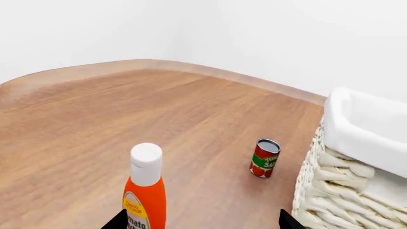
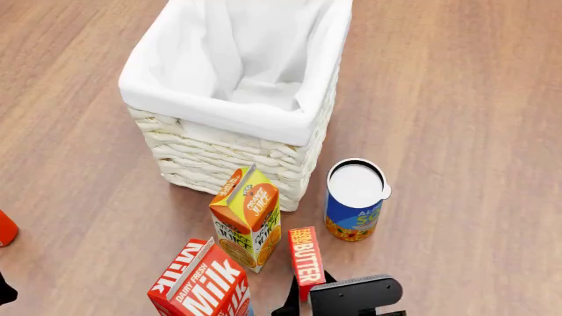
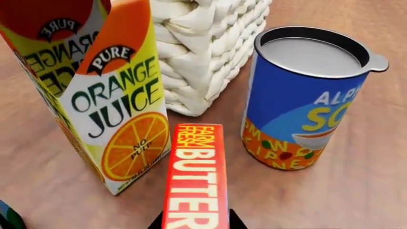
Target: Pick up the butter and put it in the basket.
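Butter (image 3: 196, 176) stands on the desk (image 2: 457, 118) near the basket (image 2: 230, 155), between orange juice carton (image 2: 249, 217) and soup can (image 2: 355, 201). Right pincer (image 2: 307, 296) straddles it; closure cannot be told. Grip squarely and lift vertically, clearing both neighbours.

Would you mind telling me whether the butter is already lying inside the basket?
No, the butter stands on the wooden desk between the orange juice carton and the soup can, outside the basket.
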You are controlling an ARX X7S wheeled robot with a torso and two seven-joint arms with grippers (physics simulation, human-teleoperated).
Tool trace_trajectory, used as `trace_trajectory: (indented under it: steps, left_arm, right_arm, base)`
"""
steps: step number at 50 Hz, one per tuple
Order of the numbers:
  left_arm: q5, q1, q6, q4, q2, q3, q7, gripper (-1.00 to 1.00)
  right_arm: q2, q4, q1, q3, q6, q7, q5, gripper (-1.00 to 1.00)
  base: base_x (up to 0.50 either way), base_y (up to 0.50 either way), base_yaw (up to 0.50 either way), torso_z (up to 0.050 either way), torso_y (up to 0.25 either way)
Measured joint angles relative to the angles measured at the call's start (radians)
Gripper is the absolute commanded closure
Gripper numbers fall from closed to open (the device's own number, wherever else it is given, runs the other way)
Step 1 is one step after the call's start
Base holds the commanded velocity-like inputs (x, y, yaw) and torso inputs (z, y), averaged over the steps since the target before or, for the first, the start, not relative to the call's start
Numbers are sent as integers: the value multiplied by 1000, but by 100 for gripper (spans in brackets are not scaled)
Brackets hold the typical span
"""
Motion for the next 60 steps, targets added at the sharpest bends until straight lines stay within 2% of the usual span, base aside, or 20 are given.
trace_trajectory:
  steps: [10,17,41,60]
  left_arm:
    - [-5,1,0,3,-2,0,-3,-100]
    - [-7,2,1,3,-4,0,-5,-100]
    - [-3,-3,5,-3,-4,13,-12,-100]
    - [1,-9,12,-12,-5,22,-14,-100]
  right_arm:
    - [7,-15,-8,-5,3,10,15,100]
    - [27,-104,-44,-7,31,43,21,100]
    - [164,-726,-196,-26,291,211,2,100]
    - [252,-1167,-223,14,554,322,3,100]
  base:
    - [0,0,0,0,0]
    - [0,0,0,0,0]
    - [0,0,0,0,1]
    - [0,0,0,0,1]
